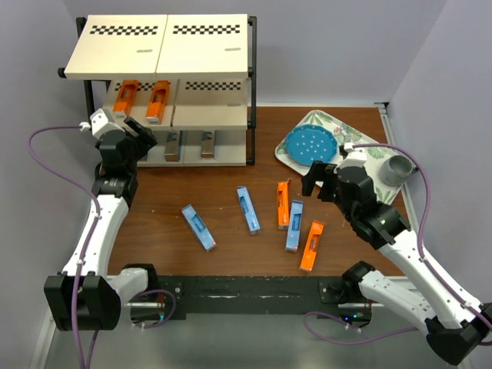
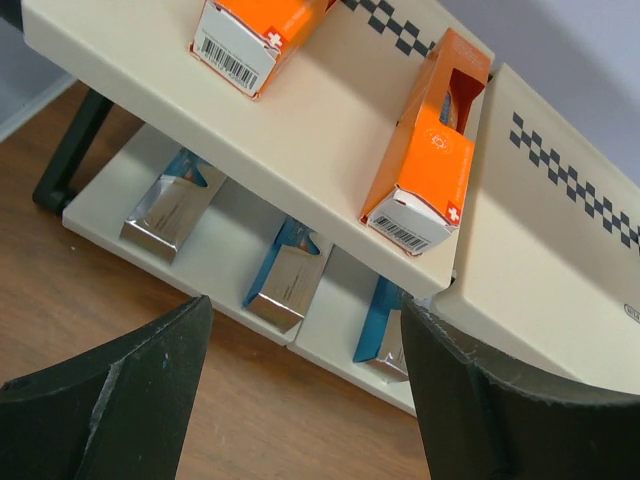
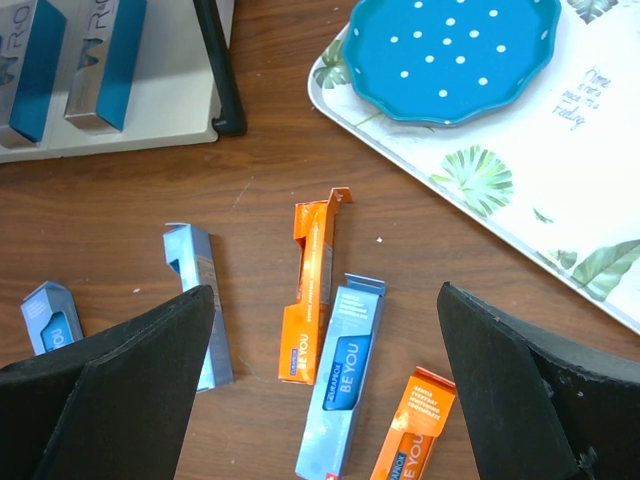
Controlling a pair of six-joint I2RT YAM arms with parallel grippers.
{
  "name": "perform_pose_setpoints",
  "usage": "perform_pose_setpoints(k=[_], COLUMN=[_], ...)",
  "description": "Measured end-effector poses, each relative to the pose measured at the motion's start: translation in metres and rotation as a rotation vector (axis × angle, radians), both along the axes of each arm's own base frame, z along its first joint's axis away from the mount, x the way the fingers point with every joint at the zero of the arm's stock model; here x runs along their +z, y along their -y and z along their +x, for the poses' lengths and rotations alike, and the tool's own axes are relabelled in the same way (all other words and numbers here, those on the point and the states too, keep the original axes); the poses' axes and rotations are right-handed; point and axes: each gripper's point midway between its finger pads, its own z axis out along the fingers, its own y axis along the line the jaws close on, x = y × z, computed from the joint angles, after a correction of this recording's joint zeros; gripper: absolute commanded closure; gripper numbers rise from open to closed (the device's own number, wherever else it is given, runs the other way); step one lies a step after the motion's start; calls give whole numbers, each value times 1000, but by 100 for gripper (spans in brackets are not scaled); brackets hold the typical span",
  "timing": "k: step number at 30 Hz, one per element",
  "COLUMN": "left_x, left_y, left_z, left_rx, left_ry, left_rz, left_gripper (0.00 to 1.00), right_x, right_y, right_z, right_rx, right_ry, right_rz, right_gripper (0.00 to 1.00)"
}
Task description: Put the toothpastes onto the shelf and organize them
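The shelf (image 1: 157,46) stands at the back left. Two orange toothpastes (image 1: 126,97) (image 2: 425,170) lie on its middle board, and silver-grey ones (image 1: 208,144) (image 2: 290,285) on the bottom board. My left gripper (image 1: 142,138) (image 2: 305,305) hovers just in front of the bottom tier, open and holding nothing. Several loose cartons lie on the table: light blue ones (image 1: 198,227) (image 1: 247,210) (image 3: 345,380) and orange ones (image 1: 283,204) (image 1: 311,245) (image 3: 310,300). Above these, my right gripper (image 1: 317,181) (image 3: 325,290) is wide open and empty.
A floral tray (image 1: 369,146) at the back right carries a blue dotted plate (image 1: 310,144) and a grey cup (image 1: 397,169). The black shelf post (image 3: 222,70) stands near the loose cartons. Walls close in on both sides.
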Motion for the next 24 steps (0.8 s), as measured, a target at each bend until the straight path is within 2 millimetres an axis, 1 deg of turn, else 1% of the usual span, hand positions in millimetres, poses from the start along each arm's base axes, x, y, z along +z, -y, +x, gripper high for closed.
perform_pose_setpoints(k=[4,12,24], left_x=[-7,-2,-9], left_y=[2,5,7], left_z=[5,25,44], left_rx=[4,-7,-20], left_ry=[-50,-69,-99], left_rz=[-34,-55,-62], left_gripper=[19,19,19], right_x=[-1,3,3], right_y=[2,8,10], right_z=[0,0,0], right_rx=[-4,-22,-26], right_ry=[4,26,31], right_rz=[-11,-21,-36], right_gripper=[1,2,2])
